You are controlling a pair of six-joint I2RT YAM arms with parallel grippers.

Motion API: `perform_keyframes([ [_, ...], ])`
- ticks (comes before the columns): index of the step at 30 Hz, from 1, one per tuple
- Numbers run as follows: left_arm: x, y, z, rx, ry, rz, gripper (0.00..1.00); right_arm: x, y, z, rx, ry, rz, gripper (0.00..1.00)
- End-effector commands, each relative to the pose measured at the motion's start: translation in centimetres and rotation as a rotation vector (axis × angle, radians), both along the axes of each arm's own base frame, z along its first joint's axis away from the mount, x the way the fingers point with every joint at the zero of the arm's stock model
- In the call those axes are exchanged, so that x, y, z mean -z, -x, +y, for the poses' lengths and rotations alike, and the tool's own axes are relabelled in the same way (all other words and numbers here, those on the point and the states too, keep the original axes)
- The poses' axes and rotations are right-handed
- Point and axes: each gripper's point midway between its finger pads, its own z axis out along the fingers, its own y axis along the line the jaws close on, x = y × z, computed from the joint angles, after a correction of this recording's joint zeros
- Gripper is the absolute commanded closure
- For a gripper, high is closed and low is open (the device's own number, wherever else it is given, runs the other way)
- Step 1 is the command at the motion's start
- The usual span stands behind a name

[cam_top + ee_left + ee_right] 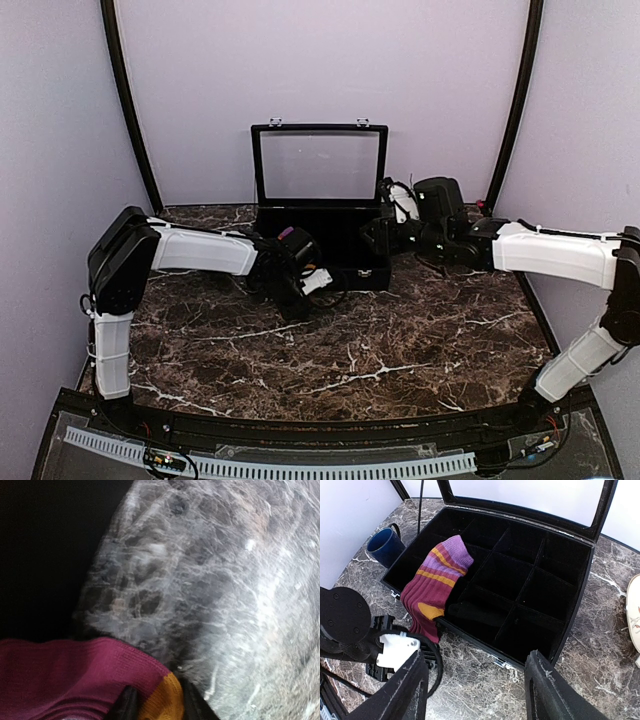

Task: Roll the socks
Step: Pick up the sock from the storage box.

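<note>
Clearly, our left claw (158, 702) clamps the maroon sock (432, 587) draped over the rim of the black box (574, 607). Our right claw (477, 657) stands apart, empty.

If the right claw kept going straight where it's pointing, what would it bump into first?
Probably the black box: the open right claw aims into its open compartments. Depth is hard to judge. The maroon sock lies off to one side.
</note>
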Motion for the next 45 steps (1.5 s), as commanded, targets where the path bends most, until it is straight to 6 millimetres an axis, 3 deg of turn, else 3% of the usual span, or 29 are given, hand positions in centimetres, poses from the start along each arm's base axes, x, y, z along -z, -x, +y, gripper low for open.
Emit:
perform_keyframes([
  [1,4.9,5.7,4.1,0.007,-0.177,0.264,0.75,-1.7,0.6,-0.3,0.000,-0.021,-0.039,0.40],
  [10,4.0,5.1,3.6,-0.003,-0.161,0.246,0.83,-2.4,1.0,-0.2,-0.005,-0.034,-0.042,0.41],
  [18,0.0,4.0,2.2,0.001,-0.108,0.177,0.91,-2.4,1.1,-0.4,0.002,-0.024,-0.044,0.41],
  [21,-2.6,3.6,1.4,0.003,-0.071,0.134,1.00,-2.2,1.0,-0.5,0.011,-0.016,-0.043,0.41],
  [37,-20.6,0.9,-1.4,0.056,0.096,-0.177,1.00,-2.2,1.1,-2.4,0.095,-0.011,-0.043,0.43],
  [45,-26.5,1.6,-3.5,0.082,0.201,-0.264,1.00,-2.0,1.7,-4.7,0.185,-0.016,-0.040,0.43],
])
